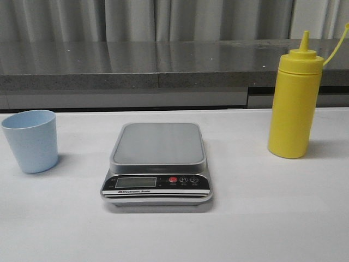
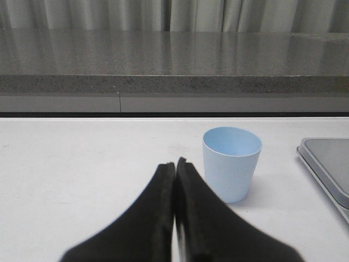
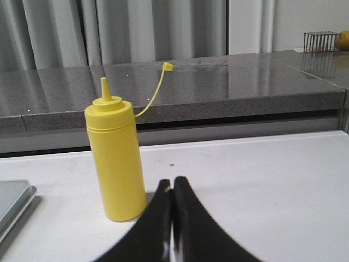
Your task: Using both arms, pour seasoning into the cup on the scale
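The pale blue cup (image 1: 30, 140) stands upright on the white table at the left, off the scale (image 1: 157, 143), whose steel platform is bare. The yellow seasoning bottle (image 1: 293, 103) stands upright at the right, its cap hanging off on the strap. Neither arm shows in the front view. In the left wrist view my left gripper (image 2: 175, 164) is shut and empty, with the cup (image 2: 231, 162) just beyond and beside its tips. In the right wrist view my right gripper (image 3: 172, 183) is shut and empty, close to the foot of the bottle (image 3: 115, 157).
A grey stone counter (image 1: 136, 65) with curtains behind runs along the back of the table. A corner of the scale (image 2: 327, 164) shows beside the cup in the left wrist view. A wire rack (image 3: 322, 41) sits on the far counter.
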`<state>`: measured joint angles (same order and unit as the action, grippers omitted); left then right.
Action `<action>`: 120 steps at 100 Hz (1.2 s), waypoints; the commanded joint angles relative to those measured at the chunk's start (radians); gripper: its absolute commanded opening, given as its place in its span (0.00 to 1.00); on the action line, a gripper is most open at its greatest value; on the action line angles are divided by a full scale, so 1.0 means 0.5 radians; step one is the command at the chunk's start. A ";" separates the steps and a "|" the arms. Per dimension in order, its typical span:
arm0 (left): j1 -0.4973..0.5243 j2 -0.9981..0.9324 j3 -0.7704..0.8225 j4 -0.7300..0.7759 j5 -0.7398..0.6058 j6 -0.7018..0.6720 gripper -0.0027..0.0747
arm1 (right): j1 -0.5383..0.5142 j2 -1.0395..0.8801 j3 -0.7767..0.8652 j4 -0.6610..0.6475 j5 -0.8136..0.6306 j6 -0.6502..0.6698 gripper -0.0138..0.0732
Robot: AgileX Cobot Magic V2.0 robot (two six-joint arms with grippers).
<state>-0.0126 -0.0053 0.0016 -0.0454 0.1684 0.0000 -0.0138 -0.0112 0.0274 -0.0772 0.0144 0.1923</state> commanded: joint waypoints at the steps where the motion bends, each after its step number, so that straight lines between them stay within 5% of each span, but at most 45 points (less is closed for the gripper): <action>1: 0.002 -0.059 0.078 -0.004 -0.152 -0.016 0.01 | 0.004 -0.043 -0.036 -0.027 -0.145 -0.003 0.08; 64: 0.002 -0.055 0.037 -0.008 -0.377 -0.016 0.01 | 0.004 -0.043 -0.036 -0.027 -0.145 -0.003 0.08; 120: 0.002 0.617 -0.800 -0.012 0.413 0.000 0.01 | 0.004 -0.043 -0.036 -0.027 -0.145 -0.003 0.08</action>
<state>-0.0126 0.2143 -0.3053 -0.0454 0.3764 0.0000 -0.0138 -0.0112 0.0274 -0.0772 0.0144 0.1923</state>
